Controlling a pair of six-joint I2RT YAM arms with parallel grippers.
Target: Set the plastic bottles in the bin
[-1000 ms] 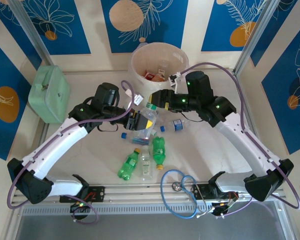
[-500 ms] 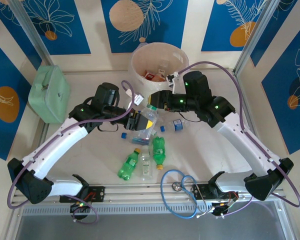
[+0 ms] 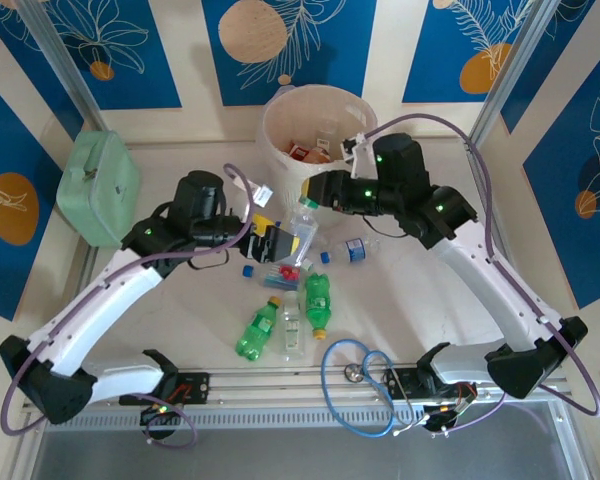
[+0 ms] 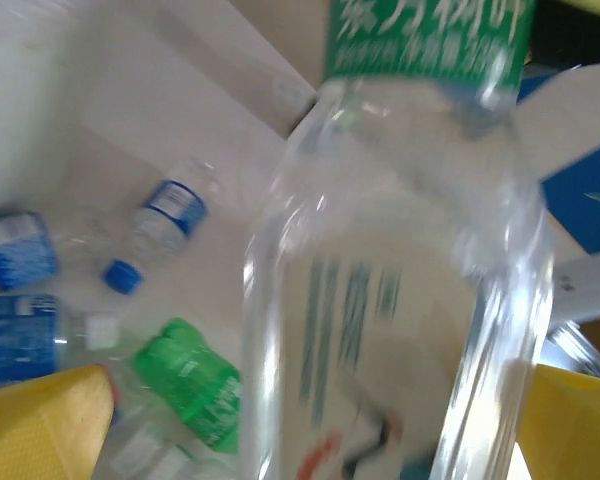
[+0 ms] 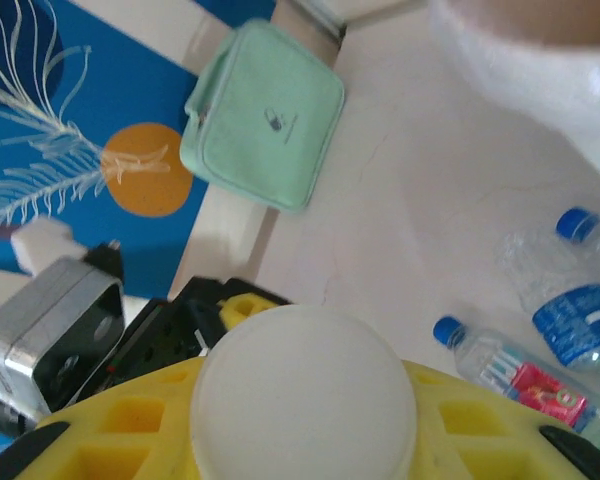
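We see the left gripper [image 3: 279, 243] over the middle of the table [image 3: 420, 300] with its jaws spread wide: in its wrist view the yellow fingers [image 4: 40, 420] sit at the 2 lower corners, and a clear bottle with a green label [image 4: 400, 270] stands in the gap between them, free of the left finger and close to the right one. From above, that bottle [image 3: 295, 232] slants between the 2 arms, its white cap pointing toward the right gripper [image 3: 312, 192]. In the right wrist view the round white cap [image 5: 302, 390] is seated between that gripper's yellow pads [image 5: 130, 425], which appear closed against it on both sides, so we read the right gripper as holding the bottle by its cap end. The bin [image 3: 270, 115] stands at the far edge of the table, just beyond the right gripper, with red-labelled items lying inside. Loose bottles lie on the table nearer the arm bases: 2 green bottles [image 3: 258, 330], a blue-labelled bottle [image 3: 355, 250] under the right arm, a red-labelled bottle [image 3: 285, 272] and a small clear bottle [image 3: 293, 332]. A mint-green case [image 3: 98, 188] sits at the table's far left, well apart from the bin
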